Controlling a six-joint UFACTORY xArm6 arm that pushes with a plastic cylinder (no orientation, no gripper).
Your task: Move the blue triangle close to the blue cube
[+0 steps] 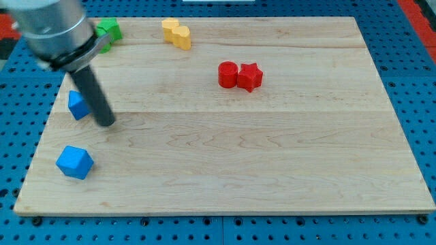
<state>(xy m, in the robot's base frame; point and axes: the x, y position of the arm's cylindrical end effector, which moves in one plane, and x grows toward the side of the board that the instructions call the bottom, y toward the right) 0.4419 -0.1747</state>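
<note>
The blue triangle (78,105) lies near the board's left edge, partly hidden behind my rod. The blue cube (74,162) sits below it, near the view's lower left, with a clear gap between them. My tip (106,123) rests on the board just right of and slightly below the blue triangle, close to or touching its right side, and above and to the right of the blue cube.
A green block (107,29) sits at the top left, partly behind the arm. Two yellow blocks (176,33) stand at the top centre-left. A red cylinder (228,74) and a red star (250,77) touch near the upper middle. The wooden board (272,156) lies on blue pegboard.
</note>
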